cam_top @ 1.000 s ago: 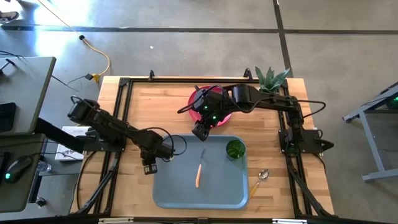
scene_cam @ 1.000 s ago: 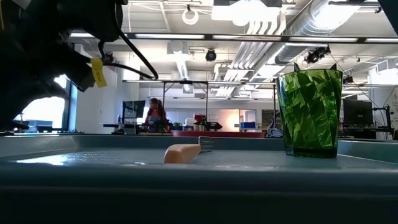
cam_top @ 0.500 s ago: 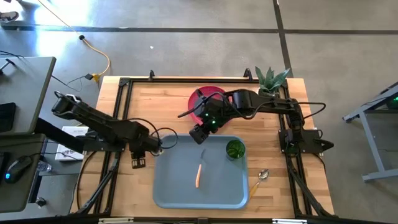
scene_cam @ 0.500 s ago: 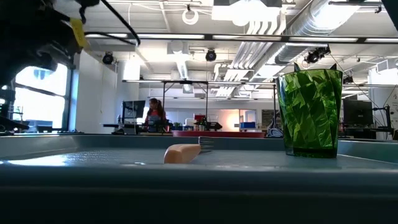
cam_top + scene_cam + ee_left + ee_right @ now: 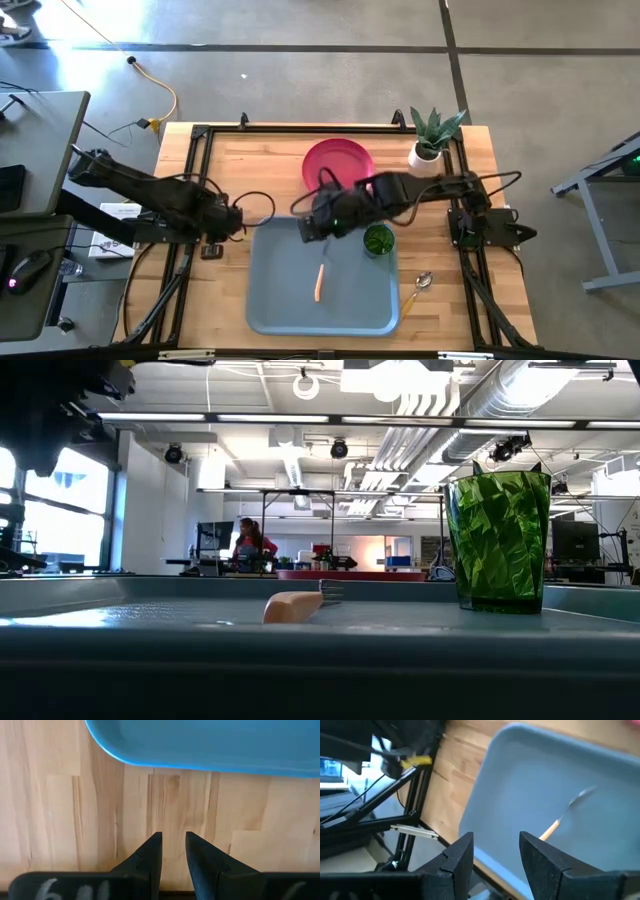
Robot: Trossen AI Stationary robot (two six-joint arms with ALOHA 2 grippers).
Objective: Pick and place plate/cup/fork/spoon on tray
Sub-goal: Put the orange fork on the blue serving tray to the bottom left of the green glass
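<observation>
Grey-blue tray [image 5: 290, 290]: right gripper [image 5: 495, 851] parted over its edge; left gripper [image 5: 173, 851] slightly parted, empty.

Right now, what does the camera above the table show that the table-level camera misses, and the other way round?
Only the high view shows the plate and spoon on the wood outside the tray, the potted plant, and both arms, the right end effector over the tray's edge. Only the low view shows the room behind, with a person. Both show the tray holding the fork and cup.
</observation>
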